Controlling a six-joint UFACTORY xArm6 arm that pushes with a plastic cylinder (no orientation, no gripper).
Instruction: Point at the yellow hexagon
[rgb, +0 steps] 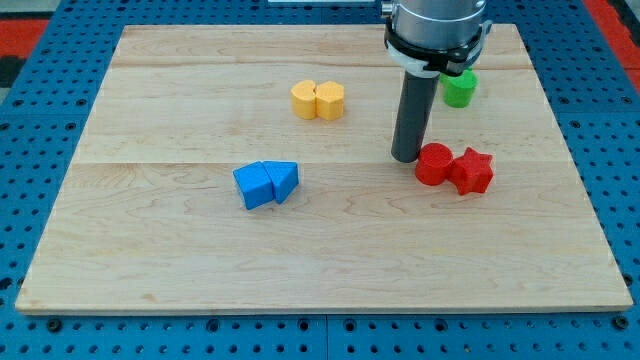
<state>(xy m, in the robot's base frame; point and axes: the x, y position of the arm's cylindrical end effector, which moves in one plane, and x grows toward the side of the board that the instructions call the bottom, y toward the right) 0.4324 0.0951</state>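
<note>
On the view's left of the wooden board (150, 250) sit two blue blocks pressed together — a blue cube (254, 186) and, touching its right side, a blue wedge-shaped block (284, 180). They lie a little below the board's middle, well apart from everything else.

Moving right and up toward the view's top, here are the yellow ones, also touching: one yellow block (306, 100) on the left, rounded, its exact shape hard to make out, and the yellow hexagon (330, 101) hard against its right side. Which of the two is truly the hexagon is not certain at this size; the right one shows flatter faces.

Further right comes the arm — its dark rod drops straight down and my tip (405, 158) rests on the board, well to the right of and below the yellow pair, clear of them. The rod has nothing to open or close and holds nothing; it simply stands on the wood. Just beside the tip on its right is a red round block (433, 164), very near, possibly touching. Against that one's right side sits a red star-shaped block (472, 170).

Up near the top edge, partly behind the arm's body, a green block (460, 89) peeks out, shape unclear
</note>
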